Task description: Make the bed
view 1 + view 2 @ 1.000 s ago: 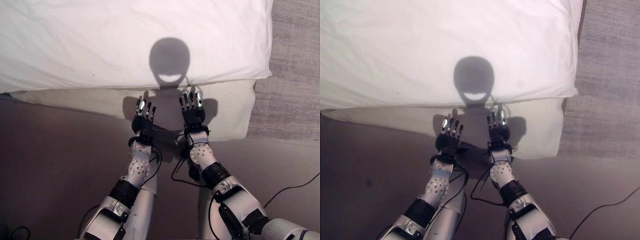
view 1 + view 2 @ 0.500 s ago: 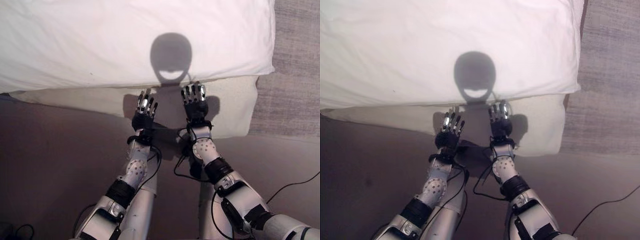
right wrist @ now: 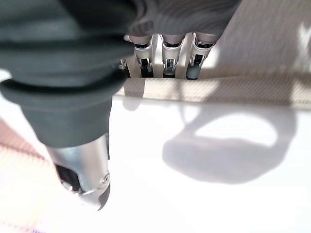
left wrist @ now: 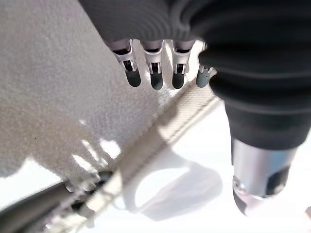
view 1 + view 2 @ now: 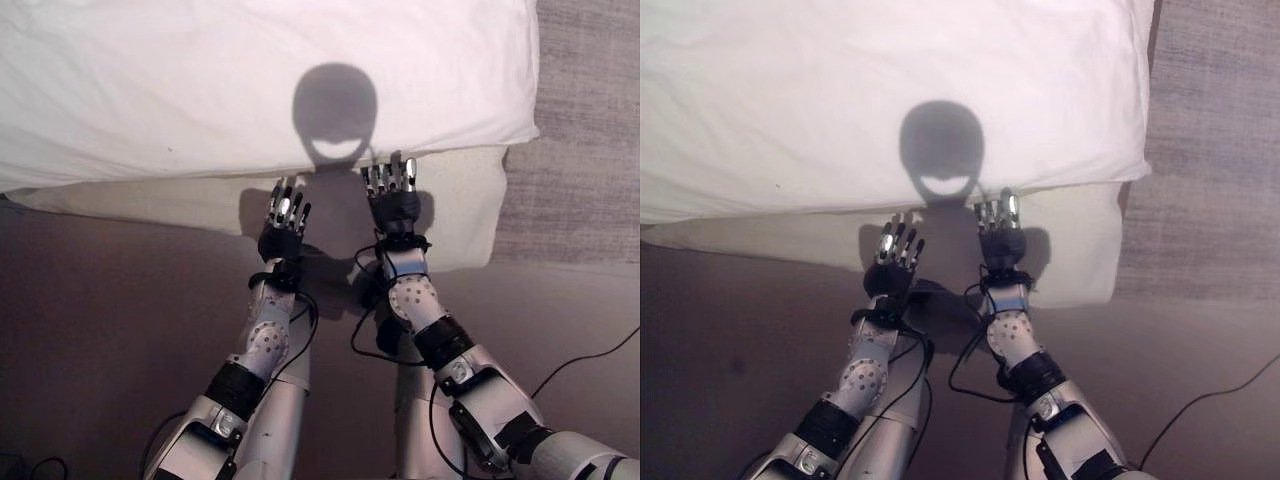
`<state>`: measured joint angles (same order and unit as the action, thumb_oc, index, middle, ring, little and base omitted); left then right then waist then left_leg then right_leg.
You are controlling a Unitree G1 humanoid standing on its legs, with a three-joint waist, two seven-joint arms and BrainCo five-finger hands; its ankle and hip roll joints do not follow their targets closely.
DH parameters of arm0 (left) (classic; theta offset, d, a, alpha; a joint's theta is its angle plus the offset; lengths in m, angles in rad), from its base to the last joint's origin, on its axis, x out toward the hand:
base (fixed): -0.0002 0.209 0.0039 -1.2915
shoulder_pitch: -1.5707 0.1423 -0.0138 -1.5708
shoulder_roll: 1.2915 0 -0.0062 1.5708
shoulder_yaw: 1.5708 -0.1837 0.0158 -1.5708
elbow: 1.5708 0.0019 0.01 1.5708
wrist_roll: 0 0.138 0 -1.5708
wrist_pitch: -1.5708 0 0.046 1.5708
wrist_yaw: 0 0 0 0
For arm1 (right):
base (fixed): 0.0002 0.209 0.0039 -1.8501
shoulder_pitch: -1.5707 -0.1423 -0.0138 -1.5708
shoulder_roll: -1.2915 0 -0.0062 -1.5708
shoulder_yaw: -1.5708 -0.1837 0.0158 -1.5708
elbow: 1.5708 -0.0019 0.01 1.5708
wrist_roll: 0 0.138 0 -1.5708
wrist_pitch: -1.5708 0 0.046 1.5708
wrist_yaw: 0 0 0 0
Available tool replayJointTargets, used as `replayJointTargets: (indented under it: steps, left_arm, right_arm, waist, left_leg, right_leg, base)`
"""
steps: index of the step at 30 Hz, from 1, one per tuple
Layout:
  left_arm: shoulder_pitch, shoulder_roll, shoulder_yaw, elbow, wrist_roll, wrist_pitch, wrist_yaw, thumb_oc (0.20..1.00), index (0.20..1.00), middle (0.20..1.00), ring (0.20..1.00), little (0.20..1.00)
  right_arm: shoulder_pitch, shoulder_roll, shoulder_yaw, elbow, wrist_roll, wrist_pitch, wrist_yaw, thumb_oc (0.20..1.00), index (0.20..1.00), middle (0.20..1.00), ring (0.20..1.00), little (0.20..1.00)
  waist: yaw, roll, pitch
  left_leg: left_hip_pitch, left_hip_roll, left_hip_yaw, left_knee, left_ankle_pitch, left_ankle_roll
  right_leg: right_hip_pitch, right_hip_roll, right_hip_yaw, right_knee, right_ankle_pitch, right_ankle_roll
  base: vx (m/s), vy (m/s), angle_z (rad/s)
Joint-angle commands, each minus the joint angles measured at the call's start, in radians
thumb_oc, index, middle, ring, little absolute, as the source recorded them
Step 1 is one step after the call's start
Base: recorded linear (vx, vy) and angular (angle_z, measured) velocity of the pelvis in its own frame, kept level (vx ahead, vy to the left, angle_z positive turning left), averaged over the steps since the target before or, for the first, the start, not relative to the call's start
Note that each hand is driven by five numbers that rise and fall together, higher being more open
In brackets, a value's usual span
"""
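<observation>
Now, over on the left, the left hand (image 5: 283,222) hangs in front of the mattress side (image 5: 160,205), fingers straight and relaxed, grasping nothing; in its wrist view the dark fingertips (image 4: 155,81) point at the pale textured fabric, apart from it as far as can be seen. Just beyond that hand lies the lower edge of the white duvet (image 5: 200,90), which spreads across the bed ahead of both hands. Moving right, the right hand (image 5: 393,195) reaches further forward than the left, fingers straight, nothing in its grip; its fingertips (image 3: 169,72) are right at the seam where the duvet edge meets the mattress side, though contact cannot be told. Further right of that hand, the duvet's corner ends and a grey carpet (image 5: 585,130) begins.
</observation>
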<state>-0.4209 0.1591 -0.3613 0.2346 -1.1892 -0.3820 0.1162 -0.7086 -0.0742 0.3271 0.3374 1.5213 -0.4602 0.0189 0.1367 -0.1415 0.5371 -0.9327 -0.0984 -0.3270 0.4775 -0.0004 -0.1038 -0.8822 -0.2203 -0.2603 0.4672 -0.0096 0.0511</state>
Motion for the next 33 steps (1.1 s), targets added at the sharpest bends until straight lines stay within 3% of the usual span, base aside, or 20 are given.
replayJointTargets:
  steps: [1,2,4,5,6,7,8,9,14,15,16,19,20,21,22,23,25,27,28,33]
  left_arm:
    - [0.038,0.034,0.008,-0.108,0.07,-0.017,-0.021,1.0,1.0,1.0,1.0,1.0]
    - [0.033,0.034,0.01,-0.113,0.071,-0.017,-0.021,1.0,1.0,1.0,1.0,1.0]
    - [0.039,0.035,0.013,-0.112,0.071,-0.018,-0.019,1.0,1.0,1.0,1.0,1.0]
    - [0.035,0.038,0.014,-0.117,0.077,-0.019,-0.015,1.0,1.0,1.0,1.0,1.0]
    - [0.041,0.037,0.015,-0.116,0.076,-0.019,-0.014,1.0,1.0,1.0,1.0,1.0]
    - [0.035,0.041,0.015,-0.122,0.081,-0.02,-0.013,1.0,1.0,1.0,1.0,1.0]
    - [0.041,0.039,0.016,-0.121,0.081,-0.02,-0.013,1.0,1.0,1.0,1.0,1.0]
    - [0.038,0.04,0.017,-0.126,0.08,-0.02,-0.012,1.0,1.0,1.0,1.0,1.0]
    - [0.044,0.04,0.018,-0.127,0.079,-0.02,-0.003,1.0,1.0,1.0,1.0,1.0]
    - [0.039,0.041,0.017,-0.129,0.08,-0.02,-0.003,1.0,1.0,1.0,1.0,1.0]
    - [0.045,0.04,0.017,-0.129,0.079,-0.02,-0.002,1.0,1.0,1.0,1.0,1.0]
    - [0.038,0.042,0.015,-0.128,0.079,-0.019,0.002,1.0,1.0,1.0,1.0,1.0]
    - [0.045,0.041,0.016,-0.122,0.081,-0.017,0.006,1.0,1.0,1.0,1.0,1.0]
    - [0.039,0.042,0.015,-0.124,0.081,-0.017,0.006,1.0,1.0,1.0,1.0,1.0]
    - [0.047,0.039,0.015,-0.121,0.079,-0.017,0.009,1.0,1.0,1.0,1.0,1.0]
    - [0.041,0.04,0.014,-0.123,0.08,-0.017,0.008,1.0,1.0,1.0,1.0,1.0]
    - [0.051,0.037,0.012,-0.115,0.078,-0.015,0.012,1.0,1.0,1.0,1.0,1.0]
    - [0.047,0.041,0.006,-0.116,0.075,-0.016,0.014,1.0,1.0,1.0,1.0,1.0]
    - [0.048,0.039,0.002,-0.113,0.075,-0.015,0.02,1.0,1.0,1.0,1.0,1.0]
    - [0.034,0.041,-0.007,-0.113,0.078,-0.014,0.022,1.0,1.0,1.0,1.0,1.0]
  right_arm:
    - [-0.068,-0.021,-0.067,-0.13,-0.06,-0.076,0.063,1.0,1.0,1.0,1.0,1.0]
    - [-0.071,-0.017,-0.081,-0.128,-0.059,-0.083,0.052,1.0,1.0,1.0,1.0,1.0]
    - [-0.067,-0.015,-0.079,-0.123,-0.059,-0.083,0.05,1.0,1.0,1.0,1.0,1.0]
    - [-0.07,-0.016,-0.083,-0.135,-0.064,-0.084,0.044,1.0,1.0,1.0,1.0,1.0]
    - [-0.065,-0.013,-0.08,-0.133,-0.064,-0.083,0.043,1.0,1.0,1.0,1.0,1.0]
    - [-0.064,-0.018,-0.081,-0.147,-0.069,-0.085,0.043,1.0,1.0,1.0,1.0,1.0]
    - [-0.059,-0.016,-0.078,-0.146,-0.069,-0.084,0.042,1.0,1.0,1.0,1.0,1.0]
    - [-0.061,-0.017,-0.083,-0.141,-0.07,-0.086,0.034,1.0,1.0,1.0,1.0,1.0]
    - [-0.072,-0.009,-0.091,-0.092,-0.075,-0.086,0.001,1.0,1.0,1.0,1.0,1.0]
    - [-0.078,-0.011,-0.095,-0.093,-0.075,-0.086,0.001,1.0,1.0,1.0,1.0,1.0]
    - [-0.077,-0.005,-0.098,-0.061,-0.076,-0.085,-0.01,1.0,1.0,1.0,1.0,1.0]
    - [-0.092,0.0,-0.113,-0.028,-0.067,-0.088,-0.025,1.0,1.0,1.0,1.0,1.0]
    - [-0.099,0.002,-0.117,0.013,-0.076,-0.084,-0.045,1.0,1.0,1.0,1.0,1.0]
    - [-0.105,0.0,-0.121,0.013,-0.076,-0.085,-0.045,1.0,1.0,1.0,1.0,1.0]
    - [-0.103,0.005,-0.126,0.049,-0.08,-0.078,-0.057,1.0,1.0,1.0,1.0,1.0]
    - [-0.108,0.003,-0.129,0.047,-0.08,-0.078,-0.056,1.0,1.0,1.0,1.0,1.0]
    - [-0.11,0.006,-0.132,0.093,-0.086,-0.072,-0.08,1.0,1.0,1.0,1.0,1.0]
    - [-0.122,-0.001,-0.141,0.162,-0.097,-0.06,-0.103,1.0,1.0,1.0,1.0,1.0]
    - [-0.123,0.004,-0.15,0.222,-0.111,-0.04,-0.13,1.0,1.0,1.0,1.0,1.0]
    - [-0.155,-0.012,-0.17,0.339,-0.123,-0.007,-0.15,1.0,1.0,1.0,1.0,1.0]
  waist:
    - [0.023,-0.086,-0.017]
    - [0.016,-0.091,-0.017]
    - [0.019,-0.092,-0.017]
    - [0.013,-0.099,-0.017]
    - [0.016,-0.098,-0.017]
    - [0.01,-0.103,-0.017]
    - [0.014,-0.102,-0.017]
    - [0.008,-0.107,-0.017]
    - [0.012,-0.11,-0.017]
    - [0.009,-0.111,-0.017]
    - [0.013,-0.108,-0.017]
    - [0.01,-0.108,-0.017]
    - [0.015,-0.103,-0.017]
    - [0.012,-0.105,-0.017]
    - [0.015,-0.101,-0.017]
    - [0.012,-0.103,-0.017]
    - [0.015,-0.1,-0.017]
    - [0.016,-0.098,-0.017]
    - [0.02,-0.093,-0.017]
    - [0.024,-0.082,-0.017]
  left_leg:
    - [0.041,-0.048,0.016,-0.017,-0.075,0.081]
    - [0.02,-0.054,0.015,-0.023,-0.044,0.077]
    - [0.048,-0.045,0.017,-0.022,-0.075,0.079]
    - [0.027,-0.049,0.016,-0.029,-0.044,0.076]
    - [0.052,-0.04,0.017,-0.026,-0.074,0.078]
    - [0.03,-0.045,0.017,-0.028,-0.044,0.076]
    - [0.056,-0.037,0.018,-0.026,-0.075,0.079]
    - [0.034,-0.044,0.016,-0.028,-0.046,0.077]
    - [0.061,-0.035,0.017,-0.03,-0.075,0.077]
    - [0.036,-0.043,0.016,-0.033,-0.045,0.075]
    - [0.061,-0.035,0.016,-0.031,-0.075,0.076]
    - [0.034,-0.043,0.015,-0.03,-0.047,0.074]
    - [0.057,-0.036,0.017,-0.025,-0.079,0.077]
    - [0.031,-0.044,0.016,-0.027,-0.049,0.075]
    - [0.053,-0.035,0.017,-0.023,-0.08,0.077]
    - [0.028,-0.043,0.016,-0.025,-0.05,0.075]
    - [0.054,-0.034,0.018,-0.025,-0.08,0.077]
    - [0.029,-0.041,0.016,-0.027,-0.05,0.075]
    - [0.054,-0.034,0.016,-0.024,-0.081,0.077]
    - [0.024,-0.04,0.015,-0.027,-0.051,0.075]
  right_leg:
    - [0.019,-0.066,0.028,-0.083,0.055,0.126]
    - [0.004,-0.071,0.02,-0.098,0.086,0.118]
    - [0.026,-0.064,0.028,-0.089,0.056,0.126]
    - [0.013,-0.068,0.021,-0.108,0.089,0.117]
    - [0.031,-0.061,0.028,-0.096,0.059,0.125]
    - [0.015,-0.066,0.021,-0.108,0.089,0.117]
    - [0.034,-0.059,0.028,-0.096,0.059,0.125]
    - [0.018,-0.066,0.02,-0.109,0.089,0.116]
    - [0.04,-0.056,0.027,-0.099,0.056,0.125]
    - [0.021,-0.063,0.019,-0.111,0.086,0.116]
    - [0.039,-0.056,0.027,-0.097,0.054,0.124]
    - [0.019,-0.063,0.019,-0.104,0.081,0.114]
    - [0.036,-0.055,0.028,-0.088,0.049,0.122]
    - [0.018,-0.062,0.02,-0.1,0.079,0.113]
    - [0.034,-0.054,0.028,-0.086,0.048,0.121]
    - [0.015,-0.061,0.02,-0.098,0.078,0.113]
    - [0.035,-0.054,0.027,-0.085,0.046,0.121]
    - [0.016,-0.061,0.019,-0.093,0.072,0.113]
    - [0.035,-0.054,0.027,-0.08,0.041,0.122]
    - [0.012,-0.061,0.017,-0.089,0.069,0.114]
  base:
    - [0.0,0.007,-0.05]
    - [0.07,-0.024,-0.03]
    - [0.0,0.008,-0.05]
    - [0.0,0.004,-0.05]
    - [-0.06,0.035,-0.05]
    - [0.07,-0.024,-0.03]
    - [-0.06,0.041,-0.03]
    - [0.0,0.0,0.0]
    - [0.02,-0.003,-0.02]
    - [0.0,0.0,0.0]
    - [0.0,0.0,0.0]
    - [-0.02,0.012,0.0]
    - [0.0,0.0,0.0]
    - [0.07,-0.023,-0.01]
    - [-0.07,0.034,-0.01]
    - [0.0,0.0,0.0]
    - [0.04,-0.016,0.0]
    - [0.0,0.0,0.0]
    - [-0.06,0.03,0.0]
    - [0.02,-0.004,0.0]
